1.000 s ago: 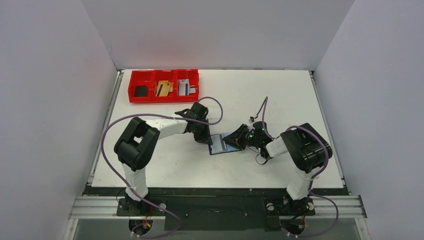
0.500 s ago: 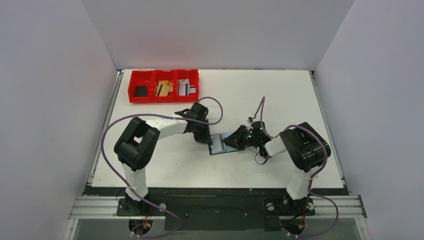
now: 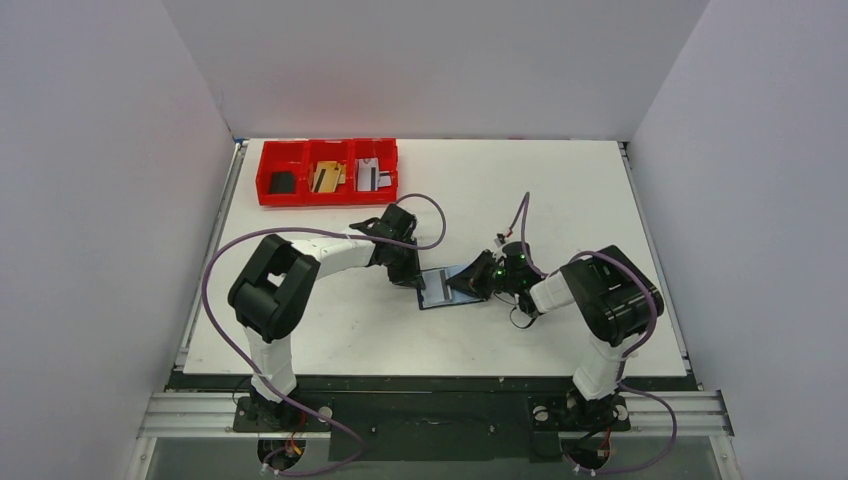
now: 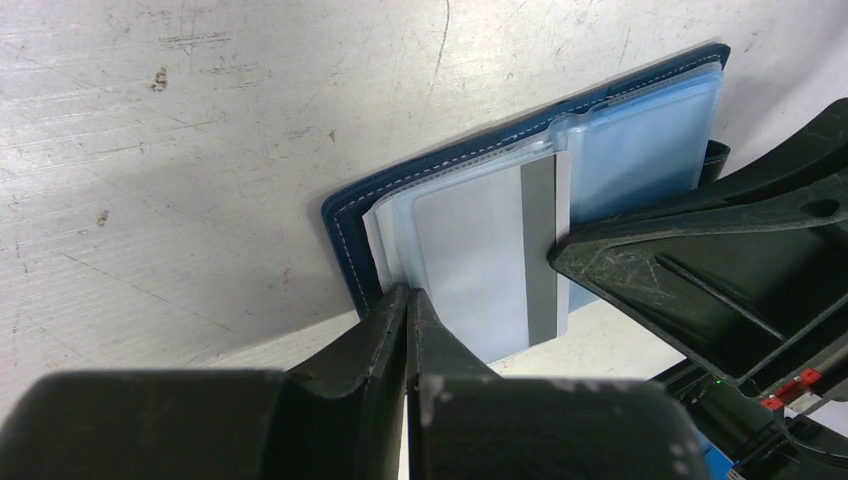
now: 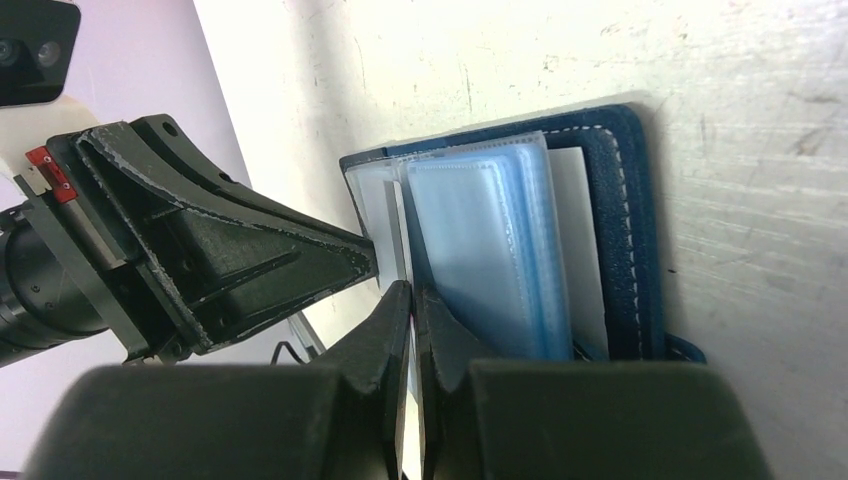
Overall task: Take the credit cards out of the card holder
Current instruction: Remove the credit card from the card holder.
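— Two grippers, first entry. We list the right gripper [image 5: 410, 292] with its fingers pressed together at the inner margin of the card holder [image 5: 628, 200], just beside the blue sleeves [image 5: 480, 250]. Whether a card's edge sits between them we cannot tell.

— Agreed. We list the left gripper [image 4: 406, 296] likewise pressed together, nipping the middle of the holder's left edge where the navy cover meets the sleeves.

— Next out: the holder lies open and flat on the table [image 4: 200, 150], between the two arms. One pale card with a grey stripe [image 4: 470, 265] shows inside a clear sleeve.

— Handling, in our judgement: the card is light, stiff and slick, while the sleeve is soft and clinging. We would take the card by whichever edge stands clear of the sleeve and draw it straight along, with the holder pinned at the cover.

— Farthest item: the red tray [image 3: 327, 198], far left and well apart, holding several credit cards [image 3: 325, 177], spread over three compartments.
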Controlling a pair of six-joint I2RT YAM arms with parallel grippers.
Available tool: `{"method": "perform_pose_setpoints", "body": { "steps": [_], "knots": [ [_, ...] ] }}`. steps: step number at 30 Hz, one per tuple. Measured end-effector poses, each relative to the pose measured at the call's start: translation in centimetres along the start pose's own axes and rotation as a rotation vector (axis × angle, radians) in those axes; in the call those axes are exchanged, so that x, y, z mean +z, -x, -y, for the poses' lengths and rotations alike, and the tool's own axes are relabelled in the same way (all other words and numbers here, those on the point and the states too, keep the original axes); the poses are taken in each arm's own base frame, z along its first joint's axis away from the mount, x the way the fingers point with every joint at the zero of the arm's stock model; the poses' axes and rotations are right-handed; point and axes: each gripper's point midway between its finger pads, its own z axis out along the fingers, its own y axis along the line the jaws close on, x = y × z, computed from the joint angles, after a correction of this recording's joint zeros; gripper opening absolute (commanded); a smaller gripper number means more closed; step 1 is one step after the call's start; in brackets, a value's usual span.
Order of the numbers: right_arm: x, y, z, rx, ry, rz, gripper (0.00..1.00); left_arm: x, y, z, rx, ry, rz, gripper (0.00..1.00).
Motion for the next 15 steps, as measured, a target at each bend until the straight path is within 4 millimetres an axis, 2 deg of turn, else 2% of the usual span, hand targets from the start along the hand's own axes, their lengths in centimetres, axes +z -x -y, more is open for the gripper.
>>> {"method": "perform_pose_setpoints", "body": {
  "steps": [15],
  "knots": [
    [-1.5,1.1,0.8,-0.052,-0.071,0.038,0.0,0.0,0.0,-0.1,0.0,-0.002,0.002,0.0]
  ]
}}
